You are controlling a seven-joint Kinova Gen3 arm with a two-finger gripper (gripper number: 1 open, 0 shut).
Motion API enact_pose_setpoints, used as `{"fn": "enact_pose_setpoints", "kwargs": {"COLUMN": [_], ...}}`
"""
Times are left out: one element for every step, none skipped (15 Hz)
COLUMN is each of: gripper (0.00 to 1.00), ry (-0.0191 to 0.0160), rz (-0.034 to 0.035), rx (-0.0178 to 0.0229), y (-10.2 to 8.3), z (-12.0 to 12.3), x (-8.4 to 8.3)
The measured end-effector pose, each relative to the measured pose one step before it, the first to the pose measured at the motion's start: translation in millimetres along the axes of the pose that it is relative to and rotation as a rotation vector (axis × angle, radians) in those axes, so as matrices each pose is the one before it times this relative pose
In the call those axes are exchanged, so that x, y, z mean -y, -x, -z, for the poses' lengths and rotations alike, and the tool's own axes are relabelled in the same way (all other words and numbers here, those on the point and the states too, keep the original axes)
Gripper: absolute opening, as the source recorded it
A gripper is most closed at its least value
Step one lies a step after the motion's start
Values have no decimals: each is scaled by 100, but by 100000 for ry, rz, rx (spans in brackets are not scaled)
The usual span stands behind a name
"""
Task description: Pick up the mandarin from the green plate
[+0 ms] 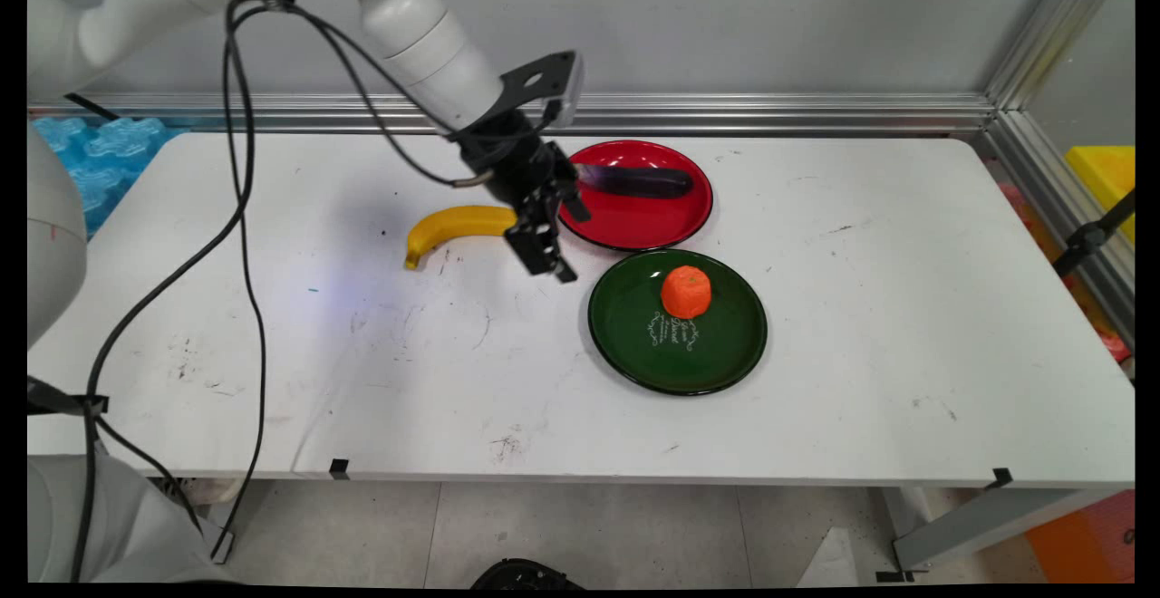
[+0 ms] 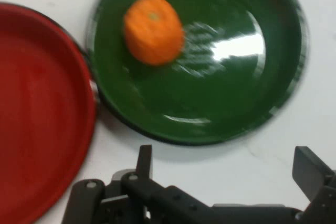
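Two plates and two loose pieces of fruit share the middle of the white surface (image 1: pixel 816 399), and nothing lies along its near edge. Nearest of them is the green plate (image 1: pixel 716 358), with an orange fruit (image 1: pixel 686 292) standing on its far half, apart from the rim. The gripper (image 1: pixel 555 240) hangs above the bare surface just off that plate's far left rim; its jaws stand apart and hold nothing. In the hand view the two fingertips (image 2: pixel 144 161) are well separated and the green plate (image 2: pixel 252 103) fills the field straight ahead of them, the orange fruit (image 2: pixel 153 30) toward the side where the red plate (image 2: pixel 42 129) comes in. So the fruit lies ahead of the jaws, toward the right end of the surface, farther off than the banana.

That banana (image 1: pixel 453 226) lies directly on the surface just left of the gripper, its long axis running roughly left to right, its tip curling toward the near edge.

Farther back, the red plate (image 1: pixel 634 217) nearly touches the green one, and a dark purple eggplant (image 1: pixel 639 181) lies across its far half, also left to right; the gripper hides its left end.
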Motion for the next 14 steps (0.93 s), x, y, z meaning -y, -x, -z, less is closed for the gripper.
{"fn": "enact_pose_setpoints", "kwargs": {"gripper": [100,100,100,100,100,100,100,100,100,100,100,100,100,100], "ry": [895,852,622,887,835,627,407,177,-231,-474,-592,-914,-970,-734], "rz": [14,-50,-34,-104,33,-32,-49,71,178,87,75,82,65,-24], "rx": [800,735,557,743,757,626,430,343,59,-78,-289,-593,-771,-782], "y": [277,231,175,208,268,200,121,83,26,-69,-176,-285,-362,-368], "z": [119,93,50,53,48,8,-32,-65,-93,-129,-169,-238,-307,-355], "x": [-546,-507,-373,-509,-537,-452,-328,-282,-189,-115,-17,33,86,105]}}
